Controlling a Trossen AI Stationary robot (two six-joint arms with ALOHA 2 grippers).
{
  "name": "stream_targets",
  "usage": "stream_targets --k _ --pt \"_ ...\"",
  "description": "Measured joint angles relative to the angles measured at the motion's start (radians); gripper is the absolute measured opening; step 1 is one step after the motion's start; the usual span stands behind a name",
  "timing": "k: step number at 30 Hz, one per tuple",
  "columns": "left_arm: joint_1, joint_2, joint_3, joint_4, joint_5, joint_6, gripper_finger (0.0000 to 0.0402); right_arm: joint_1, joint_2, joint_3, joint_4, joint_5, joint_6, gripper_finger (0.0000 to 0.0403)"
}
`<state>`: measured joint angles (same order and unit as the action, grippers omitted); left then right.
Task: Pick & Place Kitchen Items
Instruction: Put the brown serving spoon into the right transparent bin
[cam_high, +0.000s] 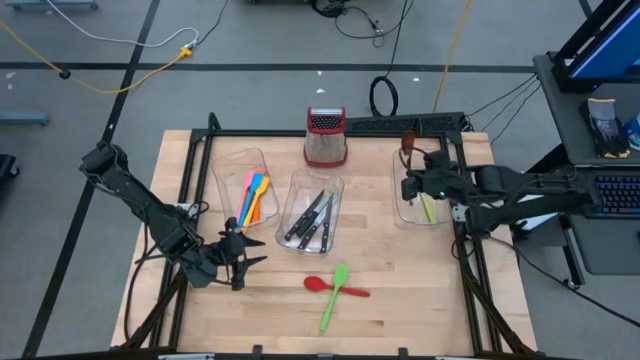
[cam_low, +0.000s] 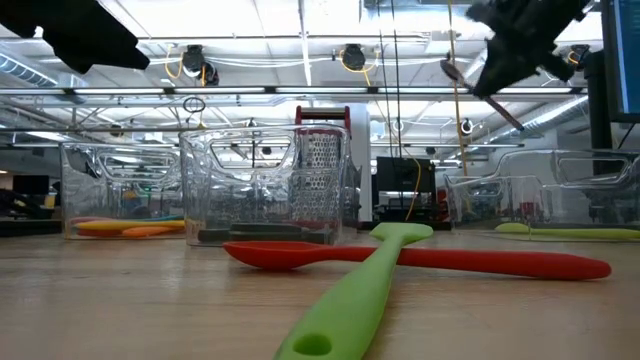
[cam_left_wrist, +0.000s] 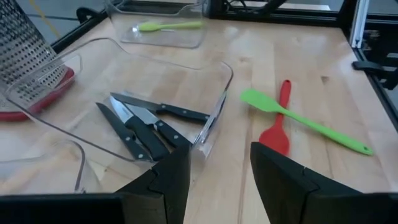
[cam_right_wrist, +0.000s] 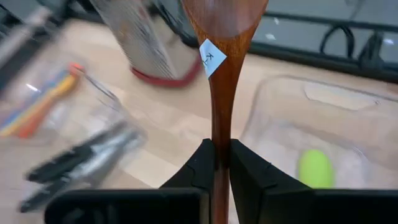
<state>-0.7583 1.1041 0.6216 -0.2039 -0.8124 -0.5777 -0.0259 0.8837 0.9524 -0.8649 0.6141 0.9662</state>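
My right gripper (cam_high: 412, 182) is shut on a brown wooden spoon (cam_right_wrist: 219, 74) with a white sticker, held in the air over the right clear bin (cam_high: 437, 160). A light green utensil (cam_high: 428, 208) lies in that bin. My left gripper (cam_left_wrist: 217, 180) is open and empty above the table near the front left (cam_high: 240, 255). A red spoon (cam_high: 335, 288) lies flat on the table with a green spatula (cam_high: 333, 295) crossed over it. The middle bin holds black-handled knives (cam_high: 312, 218). The left bin holds pink, orange, yellow and blue utensils (cam_high: 254, 195). My right gripper pinches the brown spoon's handle (cam_right_wrist: 220, 144) between its two fingers (cam_right_wrist: 202, 167), below the neck. The spoon runs across the fingers, its bowl (cam_high: 408, 145) off to one side. It is lifted clear of the bin and tilted in the low view (cam_low: 478, 88).
A red-topped metal box grater (cam_high: 326, 137) stands at the back behind the middle bin (cam_high: 330, 185). A black frame (cam_high: 215, 135) runs around the work area. Bare wood lies in front of the bins, around the red spoon and green spatula.
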Motion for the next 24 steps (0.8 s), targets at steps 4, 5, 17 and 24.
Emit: stream_targets --k 4,5,17,24 --pt "-0.018 -0.009 0.000 -0.002 0.002 0.030 0.0170 -0.093 0.050 0.000 -0.017 -0.096 -0.033 0.0019" --pt "-0.024 -0.017 0.000 -0.001 0.005 0.039 0.0170 -0.114 0.062 0.000 -0.024 -0.123 -0.040 0.0019" --pt "-0.047 -0.153 -0.100 0.185 0.068 0.178 0.0170 -0.236 0.160 0.000 -0.154 -0.249 -0.043 0.0019" --pt "-0.015 -0.283 -0.287 0.432 0.157 0.262 0.0170 -0.279 0.160 0.000 -0.230 -0.252 -0.052 0.0019"
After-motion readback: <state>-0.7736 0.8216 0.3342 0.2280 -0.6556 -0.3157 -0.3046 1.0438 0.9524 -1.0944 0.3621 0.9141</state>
